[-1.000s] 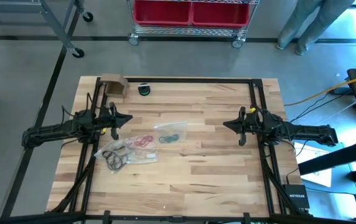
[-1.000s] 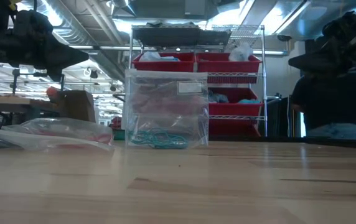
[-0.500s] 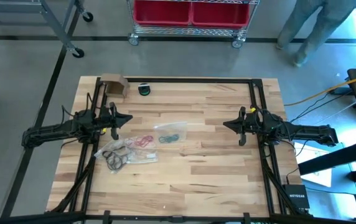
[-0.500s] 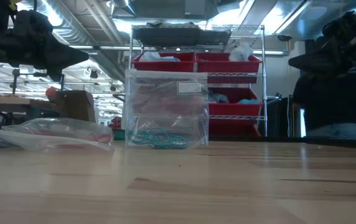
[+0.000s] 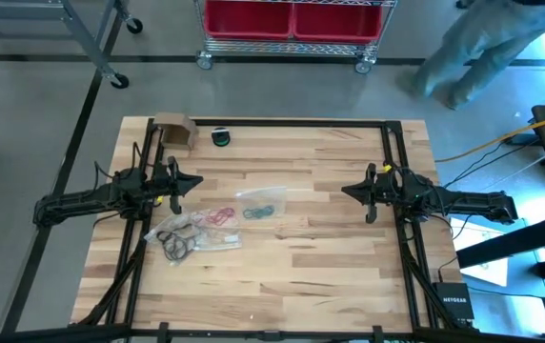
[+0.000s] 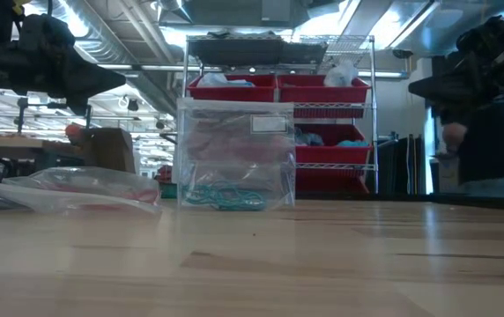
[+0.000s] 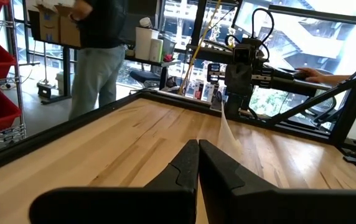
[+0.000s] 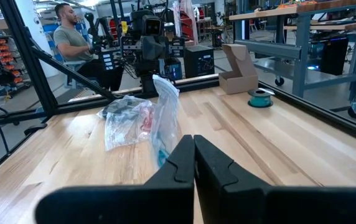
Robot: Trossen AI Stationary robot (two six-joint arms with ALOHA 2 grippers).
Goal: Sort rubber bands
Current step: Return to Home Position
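Wood-plank surface, with both arms parked over its side edges. The left hand hangs above the left edge and the right hand above the right, well apart. Each wrist view shows the two fingers pressed together with nothing between them.

Three clear zip bags lie left of centre:
- the teal-band bag stands upright
- the red-band bag is just beside it, slumped
- the black-band bag lies flat nearest the left arm

All rubber bands in view are inside these bags; I see none loose on the wood.

Judgement: the bands are light, limp and springy, and would snag if pinched singly. Once bagged, they are best lifted by the stiffer seal strip at the bag's top. The film looks slippery and will crumple.

At the far edge sit a cardboard box and a small green roll.
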